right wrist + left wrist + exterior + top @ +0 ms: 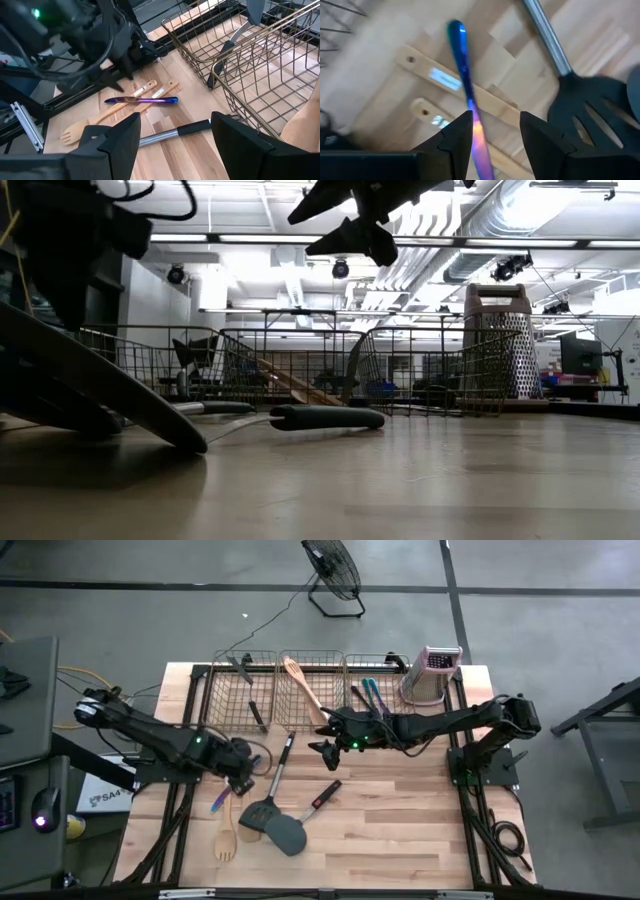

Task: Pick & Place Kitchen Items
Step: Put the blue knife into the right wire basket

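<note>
Counting: two wooden utensils point(470, 92) on the table | one blue utensil point(465, 75) on the table | left gripper point(495, 132), right gripper point(172, 132) fingers open, empty

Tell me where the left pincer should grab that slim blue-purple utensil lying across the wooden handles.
Grip the slim blue utensil mid-shaft, coming straight down from above. It lies flat across the two wooden handles, which probably lift it slightly off the table. The left pincer already hangs open astride it.
</note>
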